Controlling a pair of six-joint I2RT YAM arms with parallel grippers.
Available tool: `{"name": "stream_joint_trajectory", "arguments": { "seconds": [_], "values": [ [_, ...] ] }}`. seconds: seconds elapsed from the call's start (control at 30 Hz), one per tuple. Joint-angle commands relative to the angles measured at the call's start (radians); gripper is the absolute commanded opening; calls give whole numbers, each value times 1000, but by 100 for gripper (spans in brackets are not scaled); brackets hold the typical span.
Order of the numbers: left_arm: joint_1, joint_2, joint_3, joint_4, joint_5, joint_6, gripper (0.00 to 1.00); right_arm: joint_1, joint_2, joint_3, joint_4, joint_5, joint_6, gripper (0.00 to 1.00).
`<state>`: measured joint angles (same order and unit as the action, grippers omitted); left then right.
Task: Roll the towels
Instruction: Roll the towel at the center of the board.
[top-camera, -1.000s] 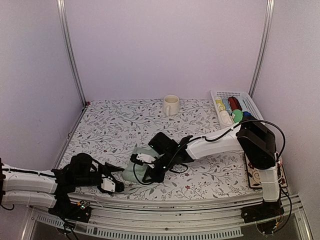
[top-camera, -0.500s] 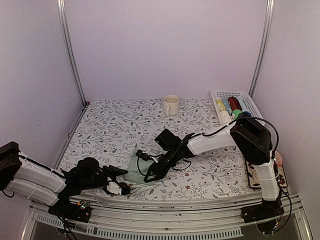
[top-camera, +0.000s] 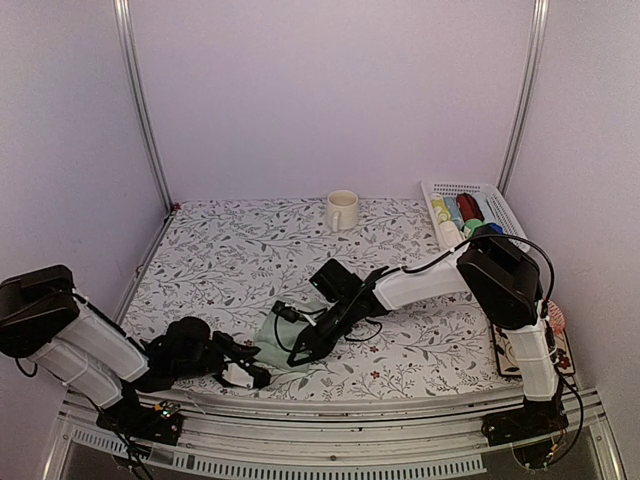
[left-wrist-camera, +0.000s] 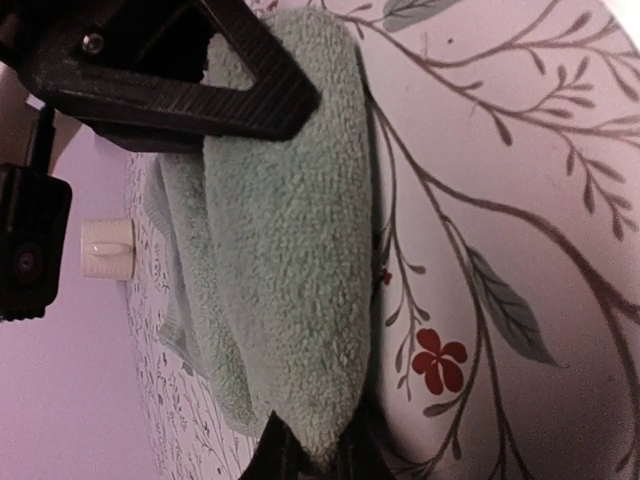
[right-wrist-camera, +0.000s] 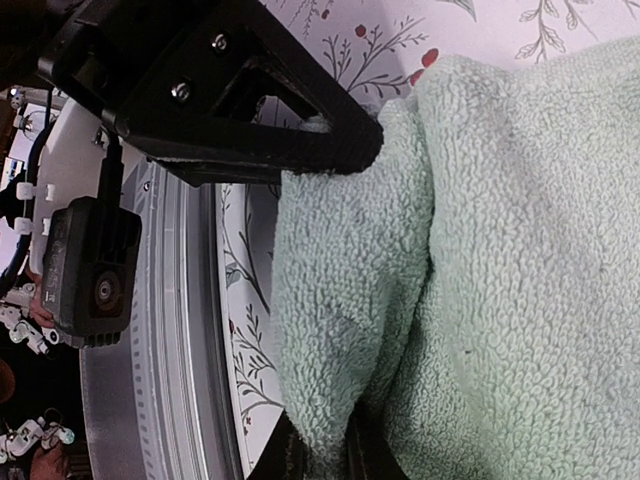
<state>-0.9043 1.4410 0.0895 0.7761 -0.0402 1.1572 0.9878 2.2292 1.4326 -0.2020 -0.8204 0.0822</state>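
Top camera looks down from far behind; each wrist camera peers close along its fingers (left-wrist-camera: 200, 90) — both share the green towel (left-wrist-camera: 290, 250) between the fingers.

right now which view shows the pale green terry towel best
Left wrist: the pale green terry towel shows most of its folded length. Right wrist crops it too close; top view gives only a small, partly hidden patch.

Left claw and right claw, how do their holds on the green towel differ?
The left claw lies low at the near edge of the table, pinching the green towel at its near-left end. The right claw reaches across the table from the right, pinching the towel's right end. Both are shut on a fold of it.
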Motion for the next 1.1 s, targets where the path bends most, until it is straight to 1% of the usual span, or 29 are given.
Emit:
{"name": "stream_joint_trajectory", "arguments": {
  "seconds": [0.0,0.03,0.07,0.17,0.2,0.27,0.33,0.43,0.53,0.63,0.73,0.93,1.07],
  "values": [
    [-10,20,15,-95,-4,-6,0,6,11,-16,-51,15,-20,16],
    [-10,7,25,-151,13,-15,0,6,-3,-23,-51,20,-28,18],
    [-10,-9,38,-208,32,-24,0,6,-26,-33,-51,24,-34,24],
    [-10,-60,94,-403,111,-51,0,6,-101,-72,-51,56,-68,37],
    [-9,-68,114,-463,133,-66,0,5,-128,-89,-50,74,-79,39],
    [-4,-86,153,-554,171,-88,0,5,-190,-127,-45,127,-119,47],
    [10,-83,199,-652,216,-101,0,6,-246,-168,-40,205,-138,51],
    [41,-45,269,-764,281,-133,0,11,-327,-252,-17,351,-175,54],
    [80,-5,332,-837,326,-171,0,46,-420,-383,74,506,-232,58],
    [107,27,392,-912,371,-204,0,102,-501,-486,191,657,-283,63],
    [133,81,465,-997,418,-231,0,179,-546,-548,277,838,-347,66],
    [182,194,603,-1132,490,-264,0,323,-520,-587,444,1143,-502,70],
    [202,240,663,-1225,546,-261,0,375,-447,-576,539,1289,-602,71]
  ]
}}
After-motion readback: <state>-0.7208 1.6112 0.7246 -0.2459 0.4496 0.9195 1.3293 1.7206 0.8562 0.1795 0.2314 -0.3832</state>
